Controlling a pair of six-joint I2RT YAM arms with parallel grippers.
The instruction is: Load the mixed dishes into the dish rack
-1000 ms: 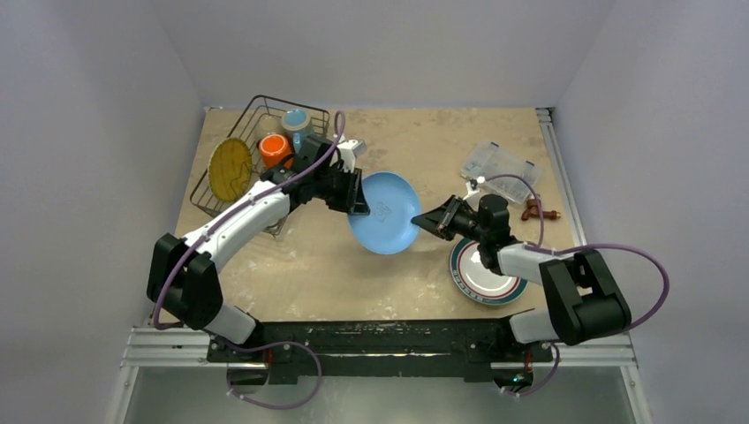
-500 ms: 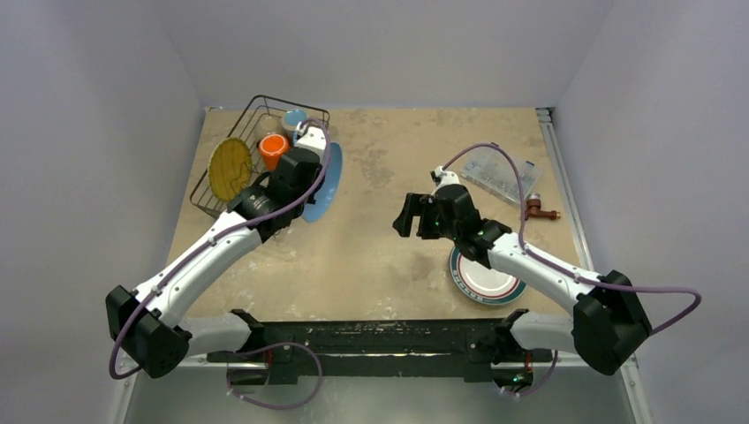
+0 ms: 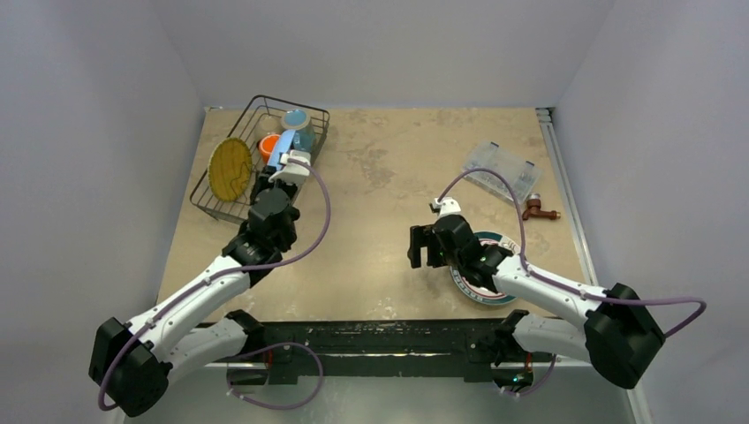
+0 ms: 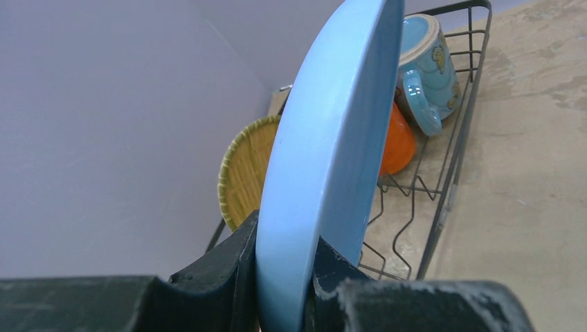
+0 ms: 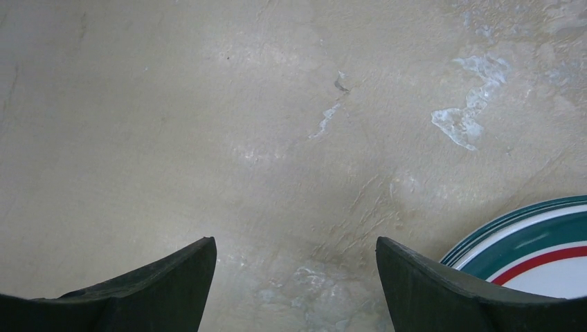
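The step in hand is racking the plain blue plate (image 4: pixel 332 152): the left pincer (image 4: pixel 284 257) is closed tight on its lower rim and holds it on edge, nearly upright, above the dish rack (image 3: pixel 231 210) at the far left corner of the table (image 3: pixel 380 159). In the rack the yellow woven plate (image 3: pixel 230 169) leans against the left side, with the orange cup (image 3: pixel 268 144) and the blue mug (image 3: pixel 297 121) toward the far end. The blue plate hangs over the cups, and whether it touches the wires cannot be told. The next move probably calls for lowering it on edge into the rack without knocking the orange cup, then opening. The right pincer (image 5: pixel 294 277) stands wide open and empty over bare table, just beside the white teal-rimmed plate (image 5: pixel 536 242), which lies flat toward the near edge, right of the middle, likely the next dish to pick up
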